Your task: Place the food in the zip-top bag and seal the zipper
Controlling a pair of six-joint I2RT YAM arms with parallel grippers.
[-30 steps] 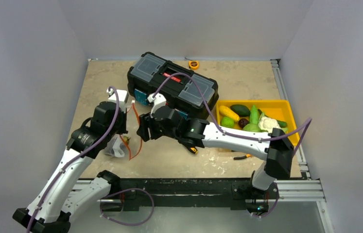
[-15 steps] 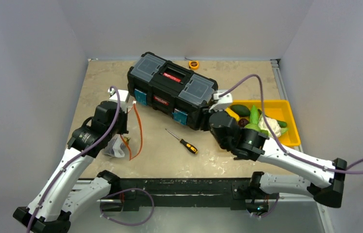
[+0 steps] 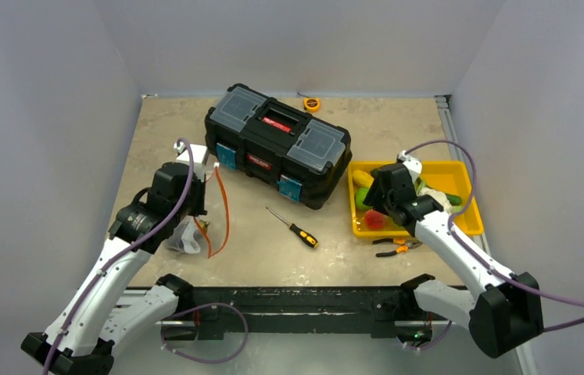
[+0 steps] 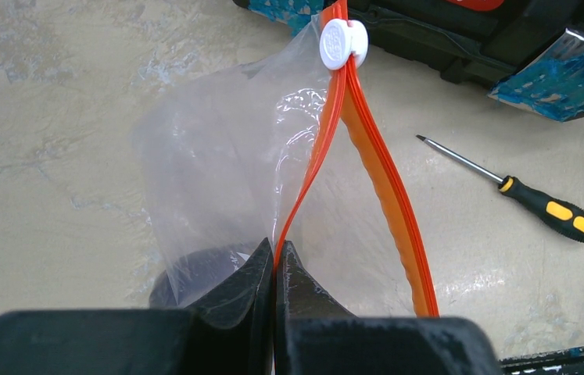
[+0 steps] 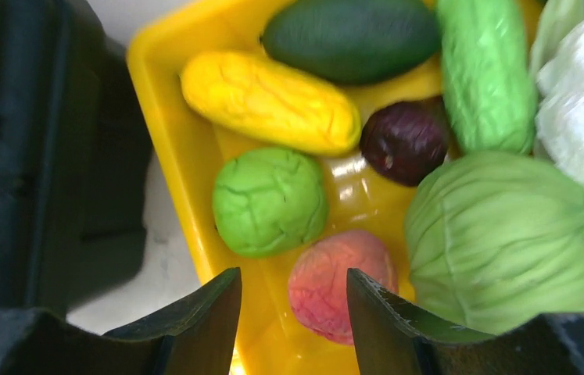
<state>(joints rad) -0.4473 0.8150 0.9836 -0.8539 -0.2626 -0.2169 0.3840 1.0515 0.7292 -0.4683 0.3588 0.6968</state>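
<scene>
Pinching the zipper (image 4: 382, 187) of the zip-top bag (image 4: 210, 172), the left gripper (image 4: 274, 258) has its jaws pressed together on the orange-red strip, and the clear bag's mouth is parted near the left edge of the tabletop (image 3: 163, 133). The right gripper (image 5: 292, 293) holds its jaws spread just over the food (image 5: 327, 281), nine pieces lying in one yellow tray (image 5: 159, 117) by the right edge. The tabletop is mottled beige, walled in plain grey on three sides. It carries one black toolbox (image 3: 277, 144) toward the far edge, one screwdriver (image 3: 292, 226) in the middle, one pair of pliers (image 3: 394, 248) just beside the tray, and one small orange tape measure (image 3: 312, 103) at the far edge.
</scene>
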